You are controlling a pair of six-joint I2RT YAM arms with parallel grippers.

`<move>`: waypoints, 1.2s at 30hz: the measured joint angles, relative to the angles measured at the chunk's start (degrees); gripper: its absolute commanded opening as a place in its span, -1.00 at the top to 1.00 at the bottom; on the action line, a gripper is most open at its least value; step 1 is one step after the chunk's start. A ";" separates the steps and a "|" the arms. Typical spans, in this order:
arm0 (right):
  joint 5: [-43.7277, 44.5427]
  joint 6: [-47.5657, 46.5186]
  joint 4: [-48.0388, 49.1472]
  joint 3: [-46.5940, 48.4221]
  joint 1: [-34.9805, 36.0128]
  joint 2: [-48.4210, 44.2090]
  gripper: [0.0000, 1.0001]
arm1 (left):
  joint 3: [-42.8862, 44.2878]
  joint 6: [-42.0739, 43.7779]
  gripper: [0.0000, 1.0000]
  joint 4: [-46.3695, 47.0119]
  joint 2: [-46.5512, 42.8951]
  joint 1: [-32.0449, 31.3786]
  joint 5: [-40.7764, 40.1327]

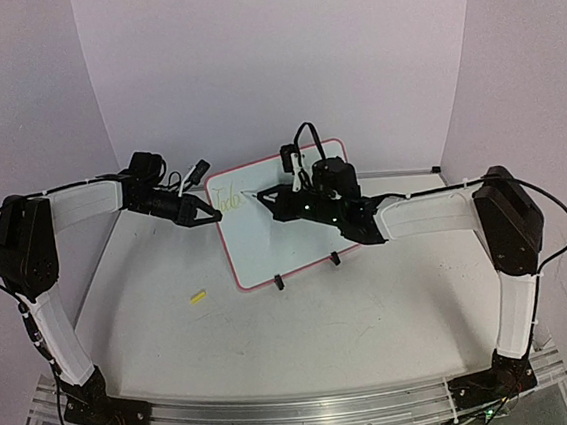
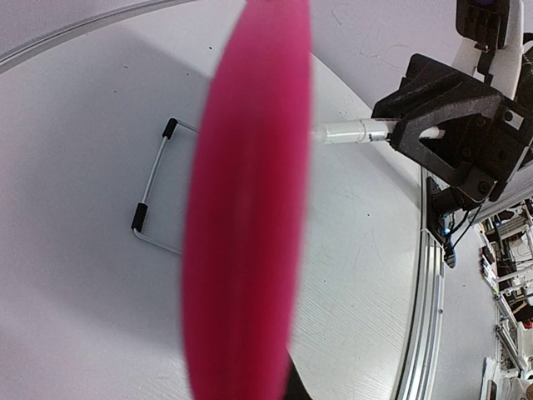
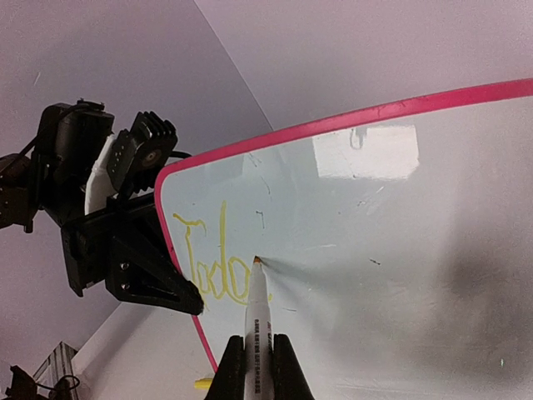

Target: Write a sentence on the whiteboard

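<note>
- Plainly, the board [image 1: 271, 242] [image 3: 400, 275] stood tilted back on the table [image 1: 326, 339], toward its far edge and about midway between the left and right edges.
- Its thin red frame ran round rounded corners; in the left wrist view that frame [image 2: 250, 217] filled the middle as a blurred red band.
- Two black feet [image 1: 279, 283] sat under its near edge, touching the table.
- Behind the board, the left wrist view showed a wire loop [image 2: 154, 187] with black tips lying on the table.
- The writing [image 1: 228, 199] [image 3: 212, 271], in yellow cursive, sat in the board's upper left corner and read about "Toda".
- The marker [image 1: 255, 194] [image 3: 258, 329] [image 2: 350, 131] had its tip touching the board just after the last letter.
- The right gripper [image 1: 280, 199] [image 3: 256, 371] was clamped narrow on the marker's barrel, reaching in from the table's right side across the board's face.
- The left gripper [image 1: 208, 212] [image 3: 179, 293] was pinched tight on the board's left edge, just beside the writing, its arm coming in from the table's left edge.
- A small yellow piece [image 1: 198, 298] [image 3: 202, 384] lay flat on the table, left of the board's near left corner and apart from it; what it was could not be told.
- Pale walls rose beyond the table's far edge.
</note>
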 measured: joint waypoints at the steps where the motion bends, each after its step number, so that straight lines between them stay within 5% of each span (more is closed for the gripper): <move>1: 0.09 0.00 -0.01 0.00 0.00 0.01 1.00 | 0.00 0.00 1.00 0.00 0.00 0.00 0.00; 36: 0.89 0.15 1.22 -5.60 0.00 -3.38 1.00 | 0.01 -0.07 1.00 -0.04 0.00 0.00 -0.33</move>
